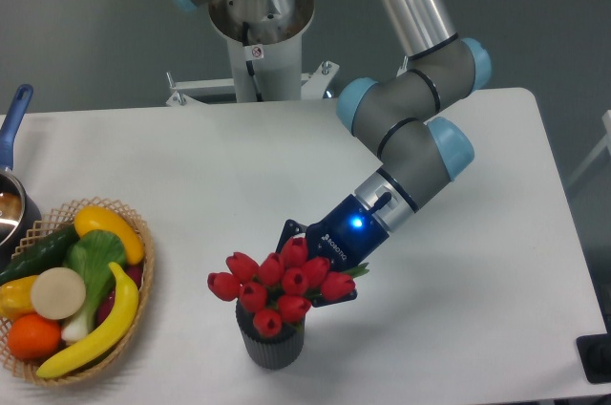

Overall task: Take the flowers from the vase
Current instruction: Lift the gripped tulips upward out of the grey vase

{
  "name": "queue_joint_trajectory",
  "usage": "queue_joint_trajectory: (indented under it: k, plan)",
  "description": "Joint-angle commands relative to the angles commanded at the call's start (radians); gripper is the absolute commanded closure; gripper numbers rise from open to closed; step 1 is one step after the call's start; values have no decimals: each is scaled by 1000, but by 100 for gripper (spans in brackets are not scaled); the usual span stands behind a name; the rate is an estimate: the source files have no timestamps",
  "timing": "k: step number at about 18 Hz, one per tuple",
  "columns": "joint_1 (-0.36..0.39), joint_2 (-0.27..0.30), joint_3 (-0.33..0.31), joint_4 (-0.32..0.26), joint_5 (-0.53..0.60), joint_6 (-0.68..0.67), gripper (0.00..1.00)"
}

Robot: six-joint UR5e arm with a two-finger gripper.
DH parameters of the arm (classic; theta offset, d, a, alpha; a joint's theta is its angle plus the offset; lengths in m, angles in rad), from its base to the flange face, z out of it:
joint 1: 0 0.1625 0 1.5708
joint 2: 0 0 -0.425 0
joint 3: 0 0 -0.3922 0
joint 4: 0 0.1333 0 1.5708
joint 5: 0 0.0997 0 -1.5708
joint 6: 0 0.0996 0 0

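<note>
The hand is down at the right side of the flowers, its black fingers drawn in around the bunch. One finger shows above the topmost bud and another lies under the rightmost bud; both appear pressed against the bunch, so the hand reads as pinching the flowers, though the contact points themselves are hidden behind the buds. A blue light glows on the wrist just behind the hand.

The flowers are red closed buds packed in a tight cluster, with a green leaf tip showing at the right edge beside the hand. The cluster sits directly over the mouth of the vase and leans slightly toward the left. The stems cannot be seen, so whether they are in the vase cannot be told. The vase, dark grey and ribbed, stands upright on the white bench near its front edge.

The arm runs up and back from the hand to the upper right.

At the left end of the bench, well apart from the vase, a wicker basket holds mixed fruit and vegetables. A pan with a blue handle lies at the far left edge.
</note>
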Motion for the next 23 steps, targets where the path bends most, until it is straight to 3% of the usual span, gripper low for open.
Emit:
queue_joint_trajectory:
  k: [14, 23]
  plan:
    - [12, 38, 23, 0, -23, -24, 97]
    - [11, 117, 44, -2, -26, -159, 97]
